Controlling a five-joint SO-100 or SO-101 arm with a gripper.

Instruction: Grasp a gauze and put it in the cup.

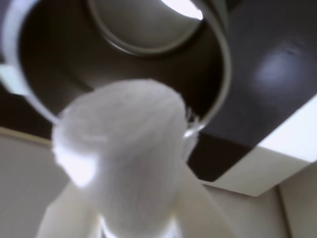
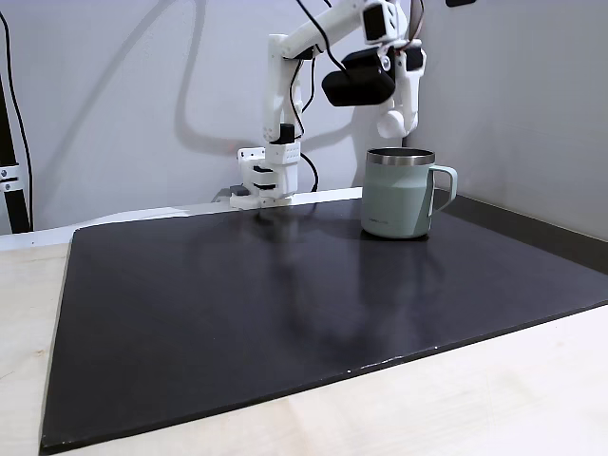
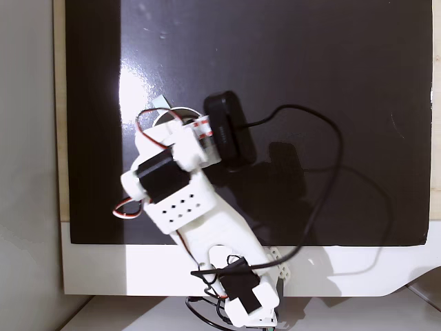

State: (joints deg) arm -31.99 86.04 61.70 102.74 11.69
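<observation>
One white gauze roll [image 1: 124, 158] fills the lower centre of the wrist view, pinched between the white fingers of the gripper [image 1: 133, 218]. Directly behind it, toward 12 o'clock, gapes the open mouth of the cup [image 1: 218, 64], its silver rim catching light. In a fixed view from the side, the sage-green cup [image 2: 399, 195] stands upright on a black mat [image 2: 237, 313] covering the table [image 2: 494, 399], handle pointing to 3 o'clock, with the gripper [image 2: 391, 123] hovering just above its rim.
</observation>
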